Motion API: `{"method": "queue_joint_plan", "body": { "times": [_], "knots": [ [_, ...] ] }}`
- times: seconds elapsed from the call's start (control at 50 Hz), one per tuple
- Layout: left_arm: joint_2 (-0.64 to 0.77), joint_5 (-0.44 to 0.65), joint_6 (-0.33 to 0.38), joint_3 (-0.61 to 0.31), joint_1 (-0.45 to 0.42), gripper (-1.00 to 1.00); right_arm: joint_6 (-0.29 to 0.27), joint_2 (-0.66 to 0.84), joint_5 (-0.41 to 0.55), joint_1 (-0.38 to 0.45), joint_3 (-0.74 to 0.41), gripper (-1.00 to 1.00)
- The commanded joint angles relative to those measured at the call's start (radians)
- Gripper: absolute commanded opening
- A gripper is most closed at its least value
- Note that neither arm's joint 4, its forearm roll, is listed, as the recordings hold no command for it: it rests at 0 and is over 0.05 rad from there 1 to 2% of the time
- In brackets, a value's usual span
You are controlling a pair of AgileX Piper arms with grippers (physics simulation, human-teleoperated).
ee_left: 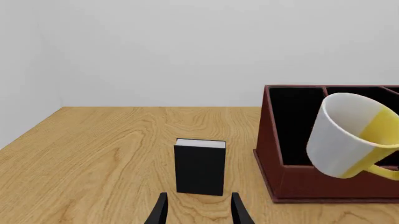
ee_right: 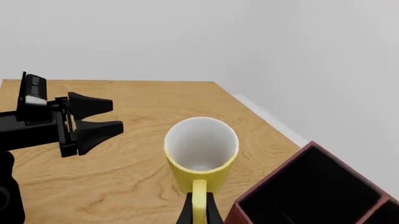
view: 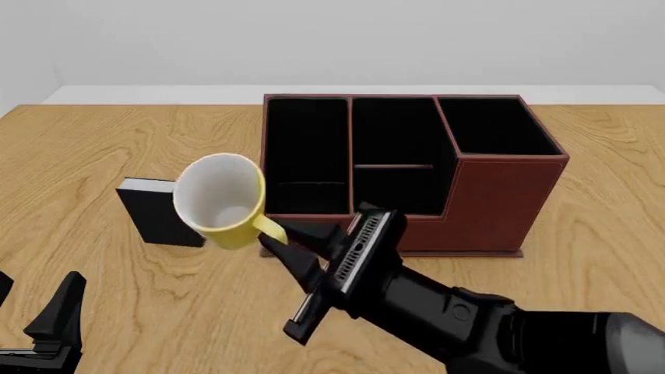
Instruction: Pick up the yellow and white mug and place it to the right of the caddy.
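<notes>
While the left claw [ee_left: 199, 210] gapes, the right claw [ee_right: 198, 212] pinches the unlabelled mug's [view: 220, 201] handle.

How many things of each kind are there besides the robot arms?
Yellow and white ceramic mug, held by its handle in the right hand: 1
Reddish-brown leather-look rectangular caddy: 1
Small black book-like box: 1
Total: 3

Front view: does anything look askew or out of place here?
Only the yellow and white mug: it hangs tipped on its side above the table, mouth toward the camera, held by its handle in the right gripper, left of the caddy. Nothing looks spilled or damaged.
</notes>
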Motion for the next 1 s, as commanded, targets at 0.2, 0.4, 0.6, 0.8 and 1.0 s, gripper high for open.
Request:
{"method": "queue_joint_plan", "body": {
  "times": [0.2, 0.4, 0.6, 0.8, 1.0],
  "knots": [
    [0.000, 0.000, 0.000, 0.000, 0.000, 1.00, -0.019, -0.166, 0.074, -0.017, 0.015, -1.00],
    [0.000, 0.000, 0.000, 0.000, 0.000, 1.00, -0.026, -0.233, 0.107, -0.037, 0.022, -1.00],
    [0.000, 0.000, 0.000, 0.000, 0.000, 1.00, -0.037, -0.289, 0.124, -0.063, 0.035, -1.00],
    [0.000, 0.000, 0.000, 0.000, 0.000, 1.00, -0.044, -0.333, 0.135, -0.089, 0.045, -1.00],
    [0.000, 0.000, 0.000, 0.000, 0.000, 1.00, -0.039, -0.373, 0.148, -0.134, 0.054, -1.00]
  ]
}}
